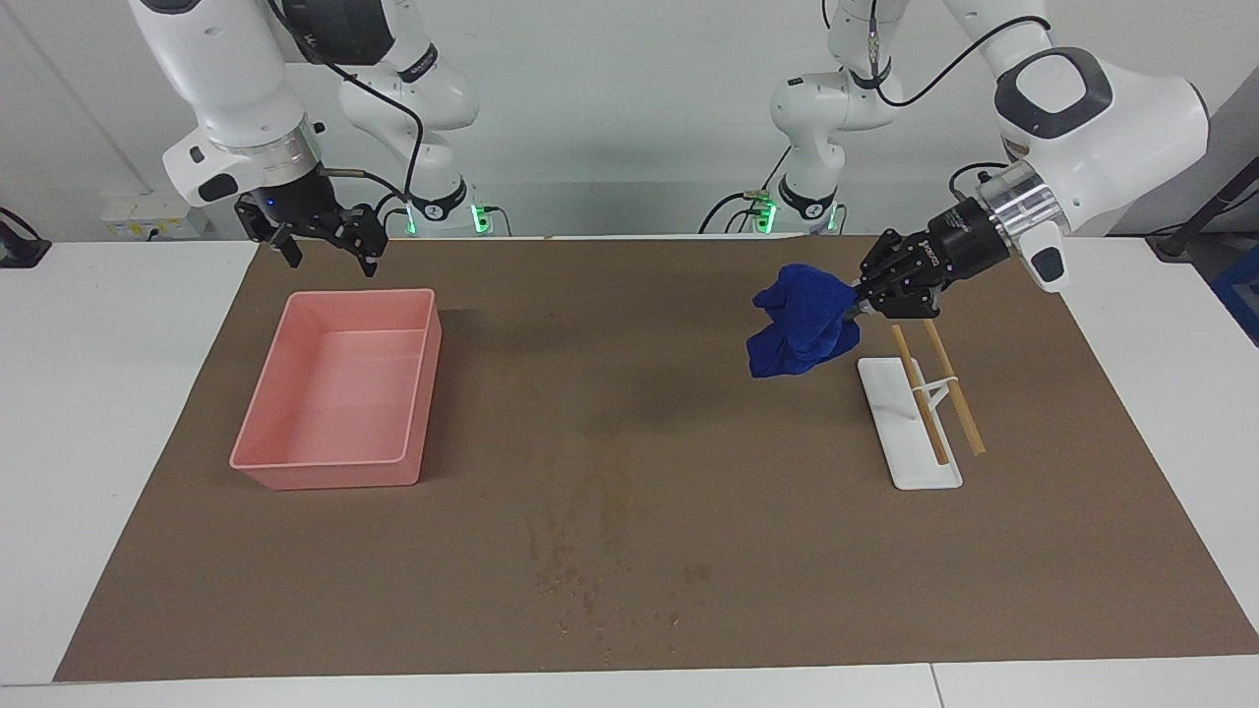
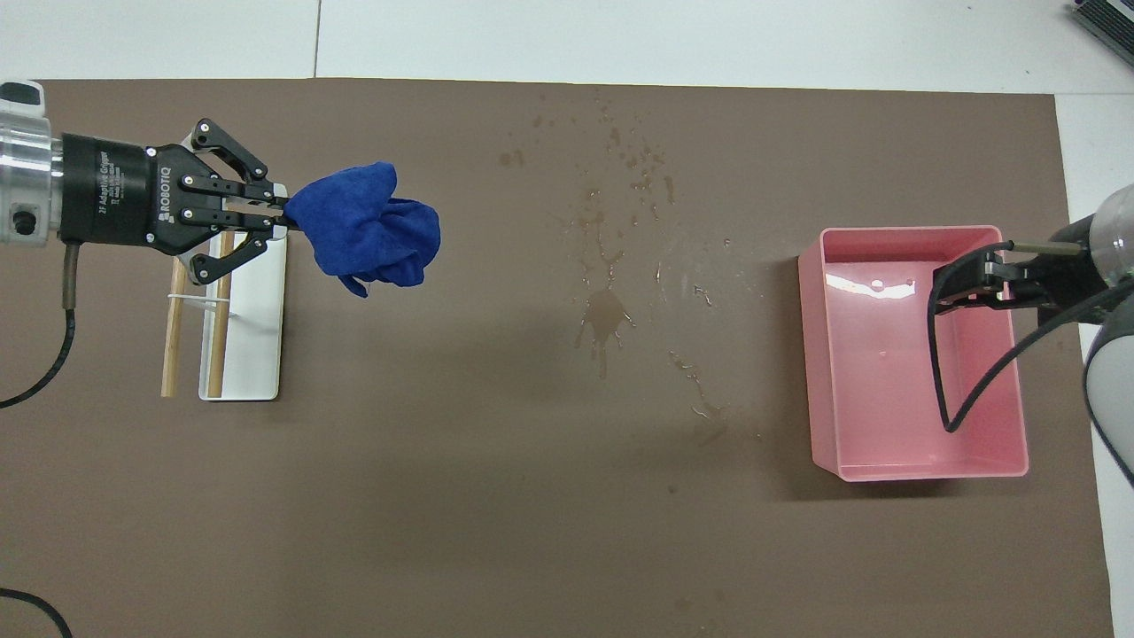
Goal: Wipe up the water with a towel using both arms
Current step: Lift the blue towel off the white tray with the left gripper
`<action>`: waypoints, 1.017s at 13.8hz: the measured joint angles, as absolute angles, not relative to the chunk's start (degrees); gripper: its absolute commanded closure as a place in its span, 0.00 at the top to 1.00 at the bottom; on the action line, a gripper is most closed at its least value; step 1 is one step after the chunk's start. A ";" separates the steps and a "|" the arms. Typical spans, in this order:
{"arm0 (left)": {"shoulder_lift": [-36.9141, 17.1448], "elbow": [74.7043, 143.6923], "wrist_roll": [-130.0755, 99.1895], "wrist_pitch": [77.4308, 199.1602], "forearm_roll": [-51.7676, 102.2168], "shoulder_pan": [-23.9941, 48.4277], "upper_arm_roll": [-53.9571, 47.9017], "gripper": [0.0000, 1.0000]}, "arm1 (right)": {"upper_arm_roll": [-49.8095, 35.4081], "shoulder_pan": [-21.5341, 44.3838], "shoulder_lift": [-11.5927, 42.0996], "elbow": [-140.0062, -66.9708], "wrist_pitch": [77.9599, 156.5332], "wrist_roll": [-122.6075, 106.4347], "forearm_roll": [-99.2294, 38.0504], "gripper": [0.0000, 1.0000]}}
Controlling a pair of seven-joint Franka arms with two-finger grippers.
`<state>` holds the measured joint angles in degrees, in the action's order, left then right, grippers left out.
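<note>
Hanging bunched from the pinched-together fingertips of the left gripper (image 1: 858,301), the deep royal-blue soft cloth towel (image 1: 799,320) was in the air over bare brown mat (image 1: 1033,511), just beside the white flat-based rack with two wooden rods (image 1: 920,418). The right gripper (image 1: 320,234) waited with its fingers spread and nothing between them, over the robots' edge of the pink rectangular plastic tray (image 1: 339,393).

The water (image 2: 607,319), a faint streaky patch with scattered droplets, lay mid-table between rack and tray, farther from the robots than the towel.

Likely faults from this point: the grip took only an edge of the cloth, so the towel could slip free during travel; a bunched towel could cover part of the patch only, leaving the outlying droplets; a shallow descent could skim above the mat.

The mat covered a white table (image 1: 118,393). A plain pale wall (image 1: 610,98) stood at the robots' end, with cables and green indicator lights at the arm bases.
</note>
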<state>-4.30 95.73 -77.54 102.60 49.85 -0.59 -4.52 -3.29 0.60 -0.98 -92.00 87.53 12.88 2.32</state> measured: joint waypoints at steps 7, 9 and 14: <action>-4.15 99.11 -83.89 113.80 54.08 2.91 -4.60 0.00 | -3.29 0.60 -0.98 -92.00 87.53 12.88 2.32 1.00; -3.96 99.51 -84.60 115.70 54.44 3.24 -4.58 0.00 | -3.29 0.60 -0.98 -92.00 87.53 12.88 2.32 1.00; -3.57 99.57 -85.74 116.45 55.88 3.28 -4.39 0.00 | -3.29 0.60 -0.98 -92.00 87.53 12.88 2.32 1.00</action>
